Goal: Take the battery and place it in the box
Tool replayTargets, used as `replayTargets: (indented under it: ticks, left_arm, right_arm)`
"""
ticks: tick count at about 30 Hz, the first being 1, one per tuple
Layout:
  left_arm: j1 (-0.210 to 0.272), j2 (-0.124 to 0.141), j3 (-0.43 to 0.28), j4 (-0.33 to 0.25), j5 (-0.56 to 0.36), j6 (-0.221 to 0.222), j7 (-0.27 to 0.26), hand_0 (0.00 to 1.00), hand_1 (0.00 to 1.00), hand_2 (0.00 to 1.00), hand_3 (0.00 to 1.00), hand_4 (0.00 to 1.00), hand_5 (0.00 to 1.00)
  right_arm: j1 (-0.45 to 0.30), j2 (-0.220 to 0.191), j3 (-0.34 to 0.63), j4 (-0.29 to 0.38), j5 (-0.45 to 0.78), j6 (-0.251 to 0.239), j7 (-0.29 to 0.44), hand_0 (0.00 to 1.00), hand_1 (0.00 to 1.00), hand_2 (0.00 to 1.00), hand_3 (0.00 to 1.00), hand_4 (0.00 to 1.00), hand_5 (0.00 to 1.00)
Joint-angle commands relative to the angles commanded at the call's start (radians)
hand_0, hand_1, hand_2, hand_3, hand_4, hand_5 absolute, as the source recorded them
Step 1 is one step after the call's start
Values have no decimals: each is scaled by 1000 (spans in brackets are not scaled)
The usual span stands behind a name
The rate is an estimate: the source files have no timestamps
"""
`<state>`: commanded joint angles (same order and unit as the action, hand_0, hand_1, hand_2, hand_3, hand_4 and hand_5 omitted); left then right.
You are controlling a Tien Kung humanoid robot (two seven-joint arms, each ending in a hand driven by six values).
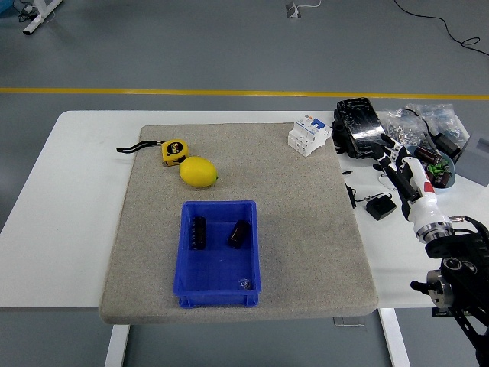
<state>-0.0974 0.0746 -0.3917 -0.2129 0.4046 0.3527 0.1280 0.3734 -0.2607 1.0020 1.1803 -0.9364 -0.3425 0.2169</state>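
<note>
From the head view, we see our right hand [399,164] poised open-fingered and empty near the counter's right edge, beside a bowl of batteries [437,170]. Two already lie in the blue box [219,252]. We should close squarely around one cell.

White robot hand [407,173], black arm [458,271]
</note>
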Motion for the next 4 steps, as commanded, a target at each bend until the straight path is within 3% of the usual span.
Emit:
replayTargets:
  ticks: [4]
  left_arm:
    - [-2,-1,5,-1,-2,-1,-1,602,594,651,584,636,602]
  right_arm:
    - [-1,0,2,2,-3,0,-1,837,832,880,927,998,809]
